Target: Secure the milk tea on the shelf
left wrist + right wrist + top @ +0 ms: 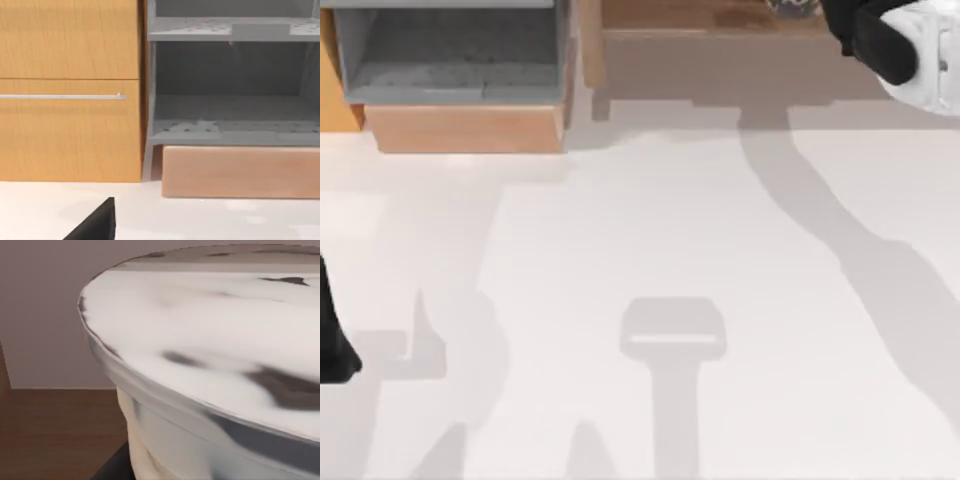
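Up at the desk's far right corner, the milk tea sits on the shelf, with the right gripper beside it; whether its jaws grasp the cup I cannot tell. At the desk's left edge the left arm is parked, facing the grey-lined box, its jaw state also unclear.

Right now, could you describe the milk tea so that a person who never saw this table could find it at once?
Start at the table's far edge in the top view, where a grey-lined box stands at the left and the wooden shelf at the right. On the shelf's board, beside my right arm, sits the milk tea. Its cream surface with dark speckles sets it apart from the plain wood.
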Tool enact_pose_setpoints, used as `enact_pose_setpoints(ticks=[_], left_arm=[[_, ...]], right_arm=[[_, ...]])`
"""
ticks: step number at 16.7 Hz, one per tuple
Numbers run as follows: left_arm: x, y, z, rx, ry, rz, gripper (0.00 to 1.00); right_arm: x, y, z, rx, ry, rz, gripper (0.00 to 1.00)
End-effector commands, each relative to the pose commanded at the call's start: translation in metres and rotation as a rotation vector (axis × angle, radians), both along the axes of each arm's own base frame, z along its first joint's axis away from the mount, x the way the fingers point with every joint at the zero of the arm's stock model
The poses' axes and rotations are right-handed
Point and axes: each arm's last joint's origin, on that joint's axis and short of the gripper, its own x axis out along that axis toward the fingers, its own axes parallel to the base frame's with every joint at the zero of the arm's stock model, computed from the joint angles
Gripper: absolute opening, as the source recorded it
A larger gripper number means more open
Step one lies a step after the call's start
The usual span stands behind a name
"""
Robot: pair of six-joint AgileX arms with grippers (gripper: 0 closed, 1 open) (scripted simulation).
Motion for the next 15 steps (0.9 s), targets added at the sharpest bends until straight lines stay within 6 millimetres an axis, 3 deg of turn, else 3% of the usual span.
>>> enact_pose_setpoints(ticks=[3, 8, 15], left_arm=[[0.000, 0.000, 0.000, 0.000, 0.000, 0.000, 1.00], [0.000, 0.000, 0.000, 0.000, 0.000, 0.000, 1.00], [0.000, 0.000, 0.000, 0.000, 0.000, 0.000, 1.00]], right_arm=[[-0.001, 0.005, 0.010, 0.003, -0.007, -0.014, 0.00], [-0.001, 0.003, 0.010, 0.005, -0.007, -0.016, 0.00], [0.024, 0.006, -0.011, 0.004, -0.006, -0.010, 0.00]])
